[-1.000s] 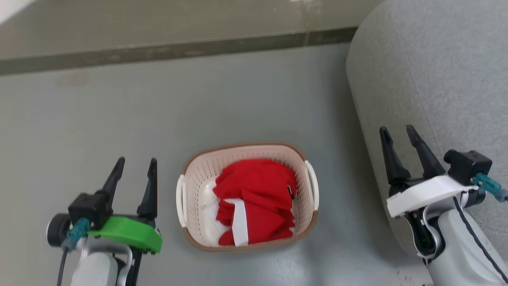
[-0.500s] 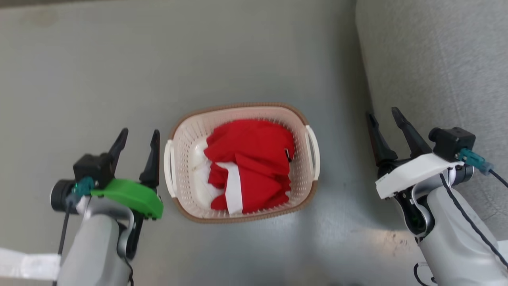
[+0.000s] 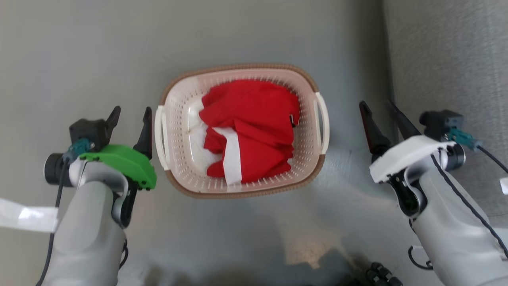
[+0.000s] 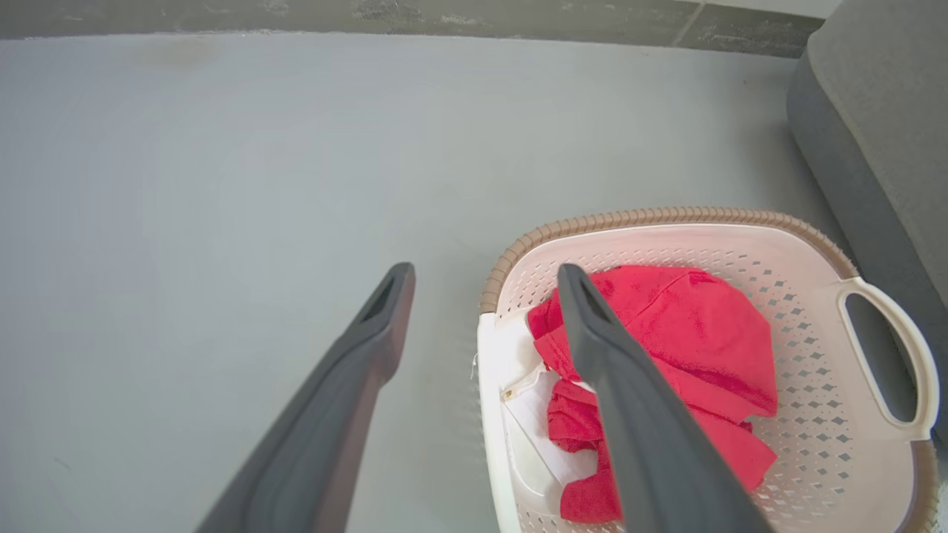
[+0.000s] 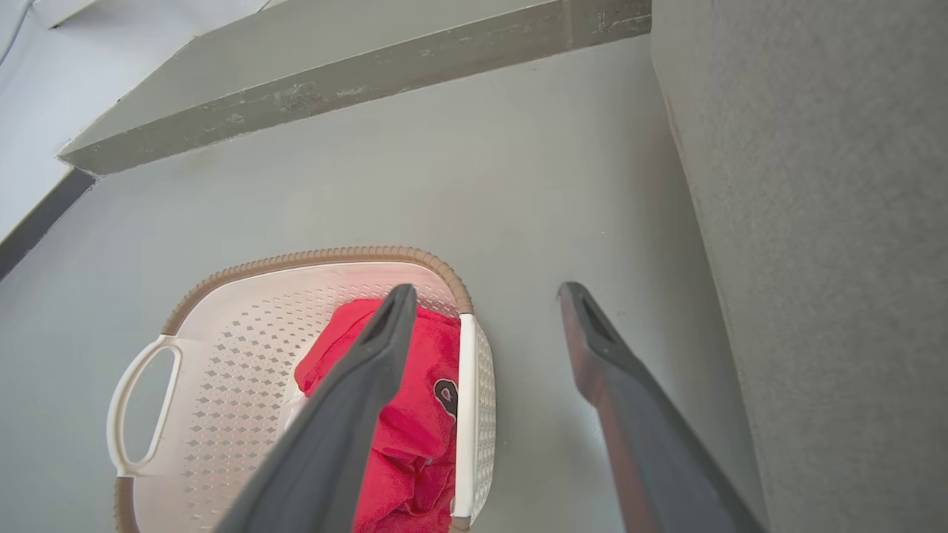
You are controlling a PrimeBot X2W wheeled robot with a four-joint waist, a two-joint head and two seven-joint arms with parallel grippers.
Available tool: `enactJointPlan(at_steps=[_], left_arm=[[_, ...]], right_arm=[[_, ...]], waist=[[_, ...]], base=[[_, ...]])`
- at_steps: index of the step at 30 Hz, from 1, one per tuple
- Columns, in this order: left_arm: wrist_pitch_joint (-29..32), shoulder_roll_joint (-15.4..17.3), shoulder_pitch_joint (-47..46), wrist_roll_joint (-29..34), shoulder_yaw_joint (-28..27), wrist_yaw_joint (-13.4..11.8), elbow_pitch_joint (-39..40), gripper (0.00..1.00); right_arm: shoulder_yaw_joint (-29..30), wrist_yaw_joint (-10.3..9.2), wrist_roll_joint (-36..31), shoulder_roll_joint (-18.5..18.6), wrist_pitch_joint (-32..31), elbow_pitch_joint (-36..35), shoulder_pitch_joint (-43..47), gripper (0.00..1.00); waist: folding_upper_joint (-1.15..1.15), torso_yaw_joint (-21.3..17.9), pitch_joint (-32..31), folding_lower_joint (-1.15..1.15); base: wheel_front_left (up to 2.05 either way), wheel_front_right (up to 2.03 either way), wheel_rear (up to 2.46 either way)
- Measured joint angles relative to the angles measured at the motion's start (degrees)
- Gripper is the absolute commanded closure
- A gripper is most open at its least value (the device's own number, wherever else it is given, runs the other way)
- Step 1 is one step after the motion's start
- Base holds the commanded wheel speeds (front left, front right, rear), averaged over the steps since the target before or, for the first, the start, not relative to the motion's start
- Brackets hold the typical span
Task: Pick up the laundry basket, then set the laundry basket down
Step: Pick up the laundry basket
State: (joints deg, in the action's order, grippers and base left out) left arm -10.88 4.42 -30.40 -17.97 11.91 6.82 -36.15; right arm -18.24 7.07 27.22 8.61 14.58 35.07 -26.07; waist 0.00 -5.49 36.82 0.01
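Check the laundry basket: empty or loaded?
Loaded. The laundry basket holds a bunched red garment and some white cloth, which together cover most of its bottom.

Laundry basket (image 3: 179, 131) sits between left gripper (image 3: 132, 109) and right gripper (image 3: 376, 104).

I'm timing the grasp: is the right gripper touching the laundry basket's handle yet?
Apart. In the head view, a strip of bare floor separates the right gripper from the white handle of the laundry basket.
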Motion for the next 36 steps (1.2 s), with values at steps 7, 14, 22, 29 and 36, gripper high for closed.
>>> enactJointPlan(at_steps=[7, 14, 22, 29, 36], left_arm=[[0.8, -0.9, -4.1, -1.3, 1.3, 0.1, -4.6, 0.00], [2.1, -1.5, -8.7, -1.9, 2.1, 0.3, -9.1, 0.00], [3.3, -1.7, -12.8, -2.9, 3.0, 0.3, -13.4, 0.00], [3.9, -2.0, -16.5, -3.0, 4.1, 0.5, -15.9, 0.00], [3.8, -2.5, -18.1, -4.3, 6.8, 0.6, -17.7, 0.02]], right_arm=[[-3.2, 0.00, 1.1, -0.4, -0.2, 4.8, -5.6, 0.00], [-5.9, 0.00, 2.1, -1.6, -1.5, 10.3, -9.4, 0.00], [-7.6, 0.00, 3.8, -2.5, -1.6, 14.1, -14.0, 0.00], [-10.0, 0.01, 4.5, -2.9, -2.7, 17.2, -17.7, 0.00], [-11.2, 0.05, 5.2, -3.1, -2.5, 19.5, -20.7, 0.00]], waist=[[0.00, 0.6, 4.5, 0.00], [0.00, 1.1, 8.9, 0.00], [0.00, 1.4, 13.6, 0.01], [0.00, 1.6, 17.2, 0.00], [0.00, 2.0, 19.4, 0.00]], base=[[0.00, 0.00, 0.00], [0.00, 0.00, 0.00], [0.00, 0.00, 0.00], [0.00, 0.00, 0.00], [0.00, 0.00, 0.00]])
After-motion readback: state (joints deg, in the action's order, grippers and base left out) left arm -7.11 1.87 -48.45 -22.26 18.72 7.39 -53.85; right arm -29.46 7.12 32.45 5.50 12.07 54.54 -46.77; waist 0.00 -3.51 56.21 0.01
